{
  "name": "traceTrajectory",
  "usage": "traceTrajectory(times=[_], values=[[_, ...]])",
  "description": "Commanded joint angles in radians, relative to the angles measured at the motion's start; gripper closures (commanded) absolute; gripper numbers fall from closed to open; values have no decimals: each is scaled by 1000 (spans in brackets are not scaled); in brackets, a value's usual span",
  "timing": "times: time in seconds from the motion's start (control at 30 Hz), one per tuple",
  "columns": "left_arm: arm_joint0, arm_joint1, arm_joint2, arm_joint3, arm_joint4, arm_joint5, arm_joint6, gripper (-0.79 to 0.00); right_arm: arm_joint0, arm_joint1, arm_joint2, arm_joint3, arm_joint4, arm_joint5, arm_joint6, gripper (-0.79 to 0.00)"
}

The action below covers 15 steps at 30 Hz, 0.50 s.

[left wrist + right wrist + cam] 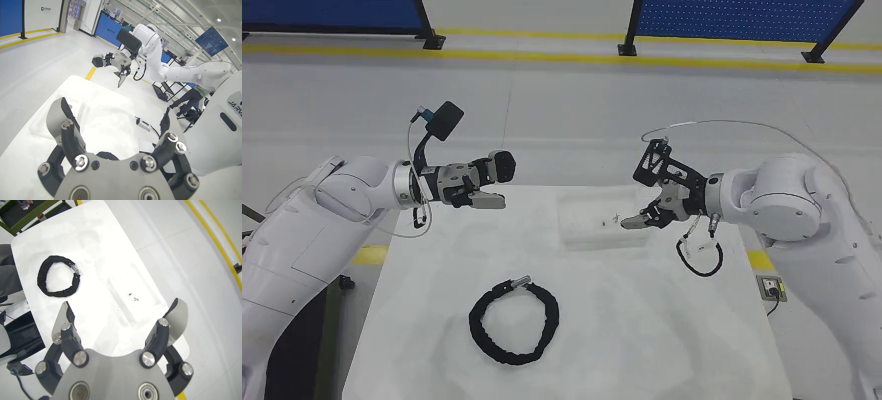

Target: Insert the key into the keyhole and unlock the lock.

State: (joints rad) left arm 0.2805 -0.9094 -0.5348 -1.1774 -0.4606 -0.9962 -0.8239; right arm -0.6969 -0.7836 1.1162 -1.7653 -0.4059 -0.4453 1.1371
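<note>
The lock is a black fabric-covered ring [512, 322] [56, 279] lying flat on the white table [662, 330], its metal cylinder end [515, 286] [74, 269] facing the far side. The small key [614, 217] [136, 298] lies in a shallow clear tray [587, 238] [117, 294] at the table's far middle. My right gripper [638, 221] [121, 304] hovers open just right of the tray, above the key and holding nothing. My left gripper [488, 186] [115, 113] is open and empty over the table's far left corner, well apart from the ring.
A tiny dark piece [130, 294] lies beside the key in the tray. A green-framed cart [28, 215] stands past the table's end. A grey box with a cable [144, 125] lies on the floor beside the table. Blue barriers [742, 20] stand far behind.
</note>
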Motion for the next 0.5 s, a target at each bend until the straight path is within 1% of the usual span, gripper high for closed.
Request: traceTrajectory(times=[0.0,0.03,0.1,0.23,0.27,0.47], values=[[0,0,0,0,0,0,0,-785,2,-9,-25,39,60,22,-31,-785],[0,0,0,0,0,0,0,-785,4,-14,-37,62,92,27,-47,-785],[0,0,0,0,0,0,0,-785,21,-20,-65,96,72,65,-33,-785],[0,0,0,0,0,0,0,-785,42,-46,-128,162,161,122,-75,-785],[0,0,0,0,0,0,0,-785,55,-53,-150,186,152,142,-67,-785],[0,0,0,0,0,0,0,-785,139,-113,-282,329,168,273,-111,-785]])
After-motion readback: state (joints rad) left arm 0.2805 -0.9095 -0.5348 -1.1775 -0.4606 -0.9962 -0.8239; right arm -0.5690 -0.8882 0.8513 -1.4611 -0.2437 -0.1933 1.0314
